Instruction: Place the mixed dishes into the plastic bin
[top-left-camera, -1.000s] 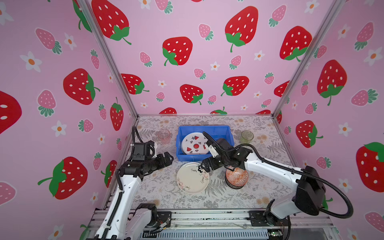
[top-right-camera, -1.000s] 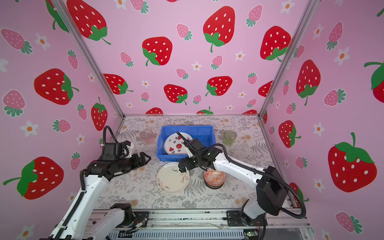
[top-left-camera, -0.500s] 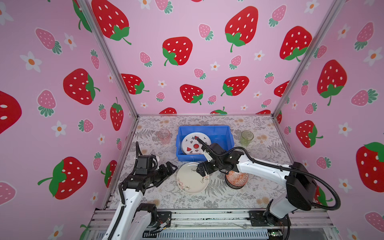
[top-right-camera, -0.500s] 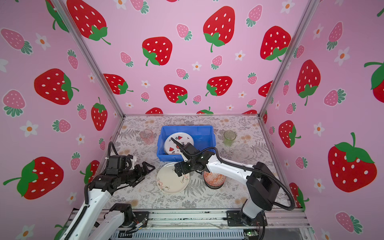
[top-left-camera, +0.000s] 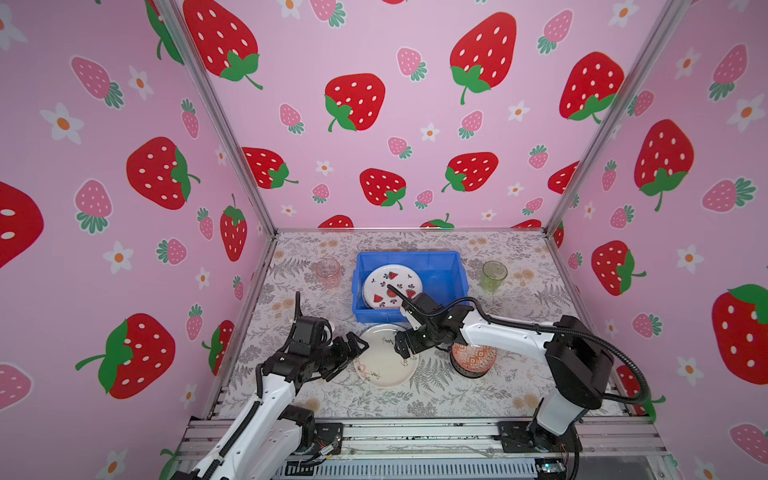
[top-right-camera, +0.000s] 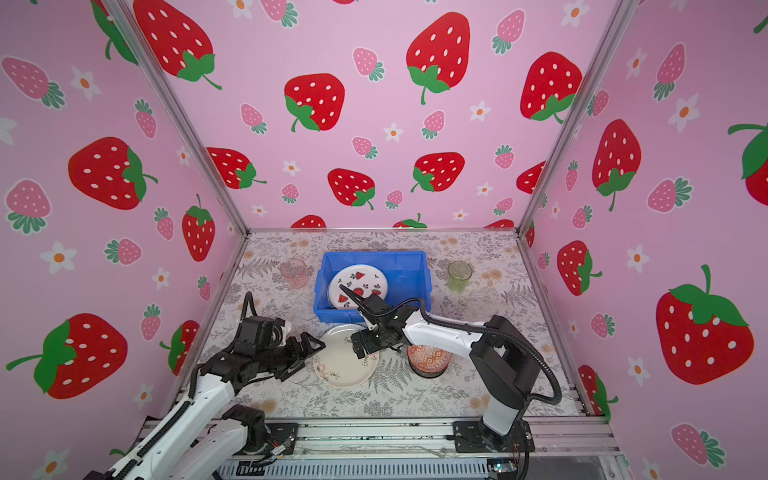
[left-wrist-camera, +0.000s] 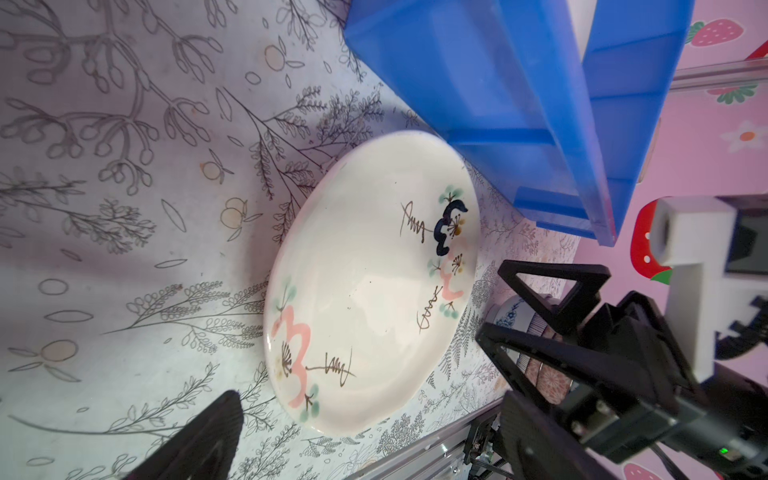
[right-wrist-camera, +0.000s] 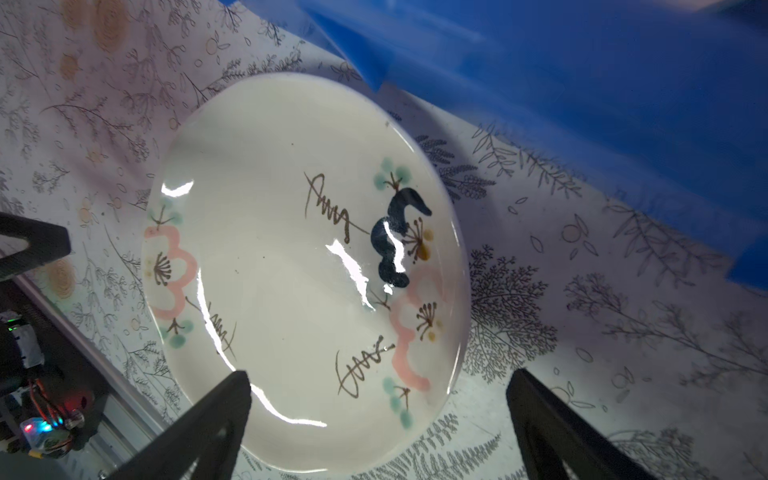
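The cream floral plate (top-left-camera: 386, 359) (top-right-camera: 345, 358) (left-wrist-camera: 370, 274) (right-wrist-camera: 307, 266) lies flat on the table just in front of the blue plastic bin (top-left-camera: 441, 280) (top-right-camera: 405, 279) (left-wrist-camera: 498, 83). A white watermelon plate (top-left-camera: 392, 284) leans inside the bin. My left gripper (top-left-camera: 351, 359) (top-right-camera: 305, 359) (left-wrist-camera: 365, 449) is open at the floral plate's left edge. My right gripper (top-left-camera: 405, 347) (top-right-camera: 359, 345) (right-wrist-camera: 380, 432) is open too, straddling the plate's right rim with one finger over the plate and one outside it. Neither holds anything.
An orange patterned bowl (top-left-camera: 473, 358) (top-right-camera: 429, 358) stands right of the floral plate, under the right forearm. A pink glass cup (top-left-camera: 328, 272) stands left of the bin and a green one (top-left-camera: 494, 275) right of it. The metal frame runs along the table's front edge.
Both grippers have come down and closed in on the floral plate: the left one from the left, the right one from the bin's front. Both stayed open. The dishes have not moved.
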